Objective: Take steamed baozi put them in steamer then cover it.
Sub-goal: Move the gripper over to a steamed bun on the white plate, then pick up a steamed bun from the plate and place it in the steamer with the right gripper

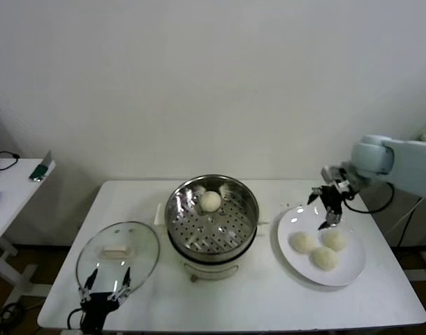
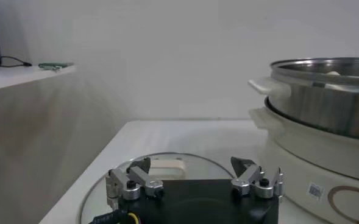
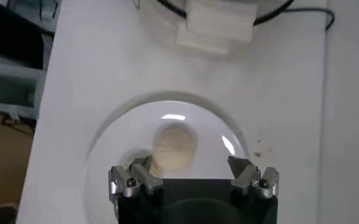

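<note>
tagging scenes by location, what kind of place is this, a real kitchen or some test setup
Probably a lab or test room, not a real kitchen: a plain white folding table against a bare white wall, holding only a steamer, a plate of baozi and a glass lid, with a side desk carrying cables.

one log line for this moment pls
right gripper: open above white plate, three cream-white buns | steel steamer: one bun inside | left gripper: open, over glass lid
</note>
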Available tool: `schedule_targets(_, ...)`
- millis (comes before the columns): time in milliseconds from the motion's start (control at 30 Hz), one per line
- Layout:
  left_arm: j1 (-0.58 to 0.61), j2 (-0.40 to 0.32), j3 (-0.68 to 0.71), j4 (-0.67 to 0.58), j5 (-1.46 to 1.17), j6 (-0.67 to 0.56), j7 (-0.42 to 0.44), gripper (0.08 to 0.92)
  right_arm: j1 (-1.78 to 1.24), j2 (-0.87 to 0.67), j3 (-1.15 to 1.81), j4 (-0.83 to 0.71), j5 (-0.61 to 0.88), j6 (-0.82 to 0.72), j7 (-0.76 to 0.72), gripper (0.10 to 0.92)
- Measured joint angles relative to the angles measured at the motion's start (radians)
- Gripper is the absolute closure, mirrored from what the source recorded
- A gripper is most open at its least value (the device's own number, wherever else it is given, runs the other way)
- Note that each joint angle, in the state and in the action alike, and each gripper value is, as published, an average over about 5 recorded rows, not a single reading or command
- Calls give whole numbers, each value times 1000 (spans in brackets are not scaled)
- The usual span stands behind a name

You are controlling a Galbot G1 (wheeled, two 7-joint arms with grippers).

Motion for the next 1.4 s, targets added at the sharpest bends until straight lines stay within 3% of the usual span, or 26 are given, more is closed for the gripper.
schedule_targets(633, 9, -2, -1, 22, 13, -12, -2, 177, -398, 42, 309, -126, -136, -111, 112, 206)
schedule_targets(1033, 12, -1, 6, 16, 24, -11, -6, 177, -397, 37, 327, -115, -124, -110, 106, 492)
schedule_targets(1400, 7, 5, 13, 7, 24, -10, -6, 177, 23, 110, 96, -55, 57, -83, 17, 483)
